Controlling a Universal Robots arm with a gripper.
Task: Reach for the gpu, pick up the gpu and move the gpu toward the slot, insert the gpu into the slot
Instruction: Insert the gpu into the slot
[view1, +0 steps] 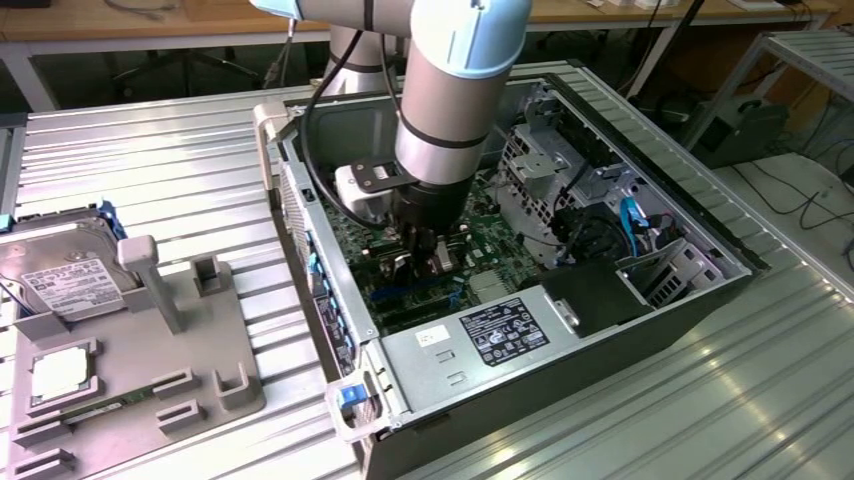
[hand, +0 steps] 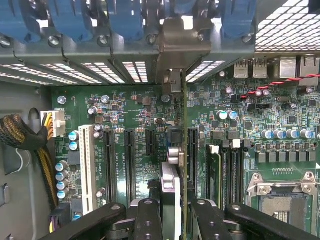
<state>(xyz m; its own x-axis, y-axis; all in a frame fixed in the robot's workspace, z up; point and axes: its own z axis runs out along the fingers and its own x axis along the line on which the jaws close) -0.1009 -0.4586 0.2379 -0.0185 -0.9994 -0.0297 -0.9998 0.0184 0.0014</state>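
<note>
I see the gpu (hand: 184, 165) standing on edge over the green motherboard (hand: 125, 110), its bracket up against the case's rear slot covers (hand: 100, 30). My gripper (hand: 176, 212) is clamped on its upper edge, inside the open computer case (view1: 694, 300).

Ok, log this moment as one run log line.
phase: insertion | gripper: shut on gpu | gpu: edge-on, upright, over motherboard between black expansion slots | location: inside open PC case
</note>
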